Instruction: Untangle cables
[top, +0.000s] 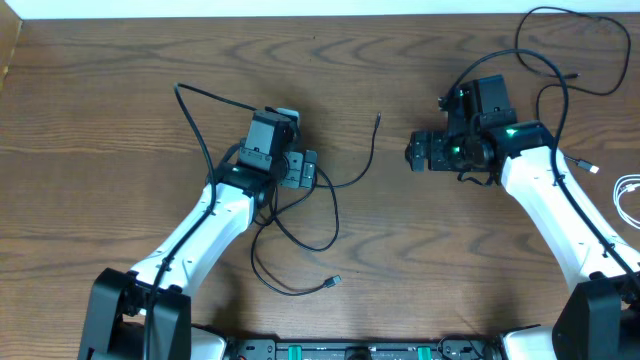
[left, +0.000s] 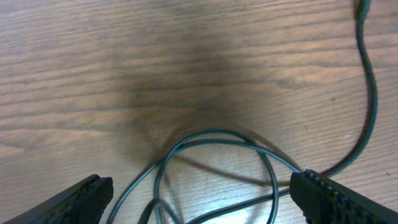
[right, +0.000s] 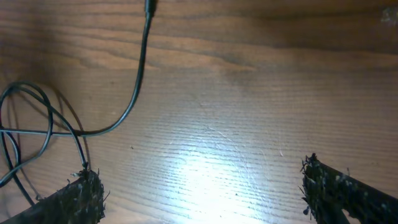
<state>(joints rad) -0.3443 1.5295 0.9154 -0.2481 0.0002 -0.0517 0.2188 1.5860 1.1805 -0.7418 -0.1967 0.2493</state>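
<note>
The wooden counter (top: 120, 110) carries a loose tangle of black cable (left: 374, 99) near its middle. A white cable (top: 618, 190) lies at its right edge, well apart from the tangle.

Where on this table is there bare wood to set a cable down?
Bare wood: the far left, beyond the black cables; the bottom centre, between the plug end and the right arm; the patch under the right end effector. Crowded: under the left end effector, where loops cross, and the right edge by the white cable.
</note>
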